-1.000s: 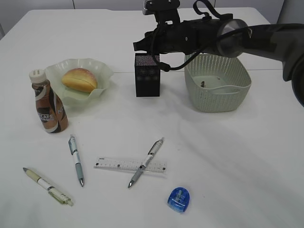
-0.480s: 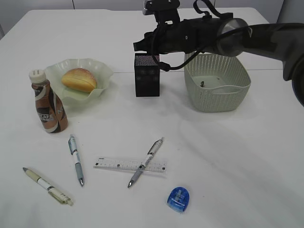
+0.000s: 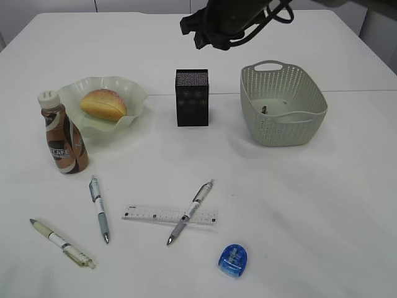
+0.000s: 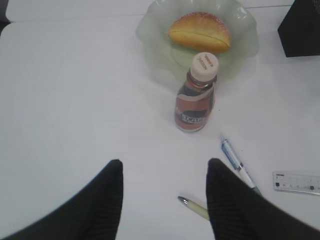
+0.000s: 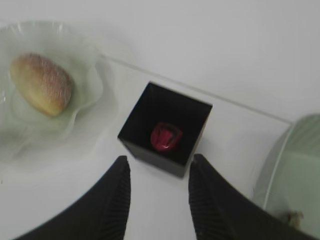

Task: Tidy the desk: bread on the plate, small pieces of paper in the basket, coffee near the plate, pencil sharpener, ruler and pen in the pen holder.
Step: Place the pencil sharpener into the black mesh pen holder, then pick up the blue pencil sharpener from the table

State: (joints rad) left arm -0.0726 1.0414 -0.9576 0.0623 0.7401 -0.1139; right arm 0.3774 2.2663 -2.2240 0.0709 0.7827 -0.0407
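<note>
The bread (image 3: 103,103) lies on the green plate (image 3: 133,93), and the coffee (image 3: 64,138) stands just left of it. The clear ruler (image 3: 149,215) lies on the desk under a grey pen (image 3: 189,213), with two more pens (image 3: 99,208) (image 3: 62,243) to the left. A blue pencil sharpener (image 3: 234,260) sits near the front edge. My right gripper (image 5: 157,165) hangs open and empty high above the black pen holder (image 5: 165,127), which has a small red object (image 5: 166,136) in it. My left gripper (image 4: 164,167) is open and empty over bare desk, short of the coffee (image 4: 196,95).
The sage-green basket (image 3: 282,105) stands right of the pen holder (image 3: 192,98), with small scraps (image 3: 265,109) inside. The right arm (image 3: 229,15) crosses the top of the exterior view.
The right arm has lifted up and away from the pen holder toward the top of the view. Nothing on the desk has moved.
</note>
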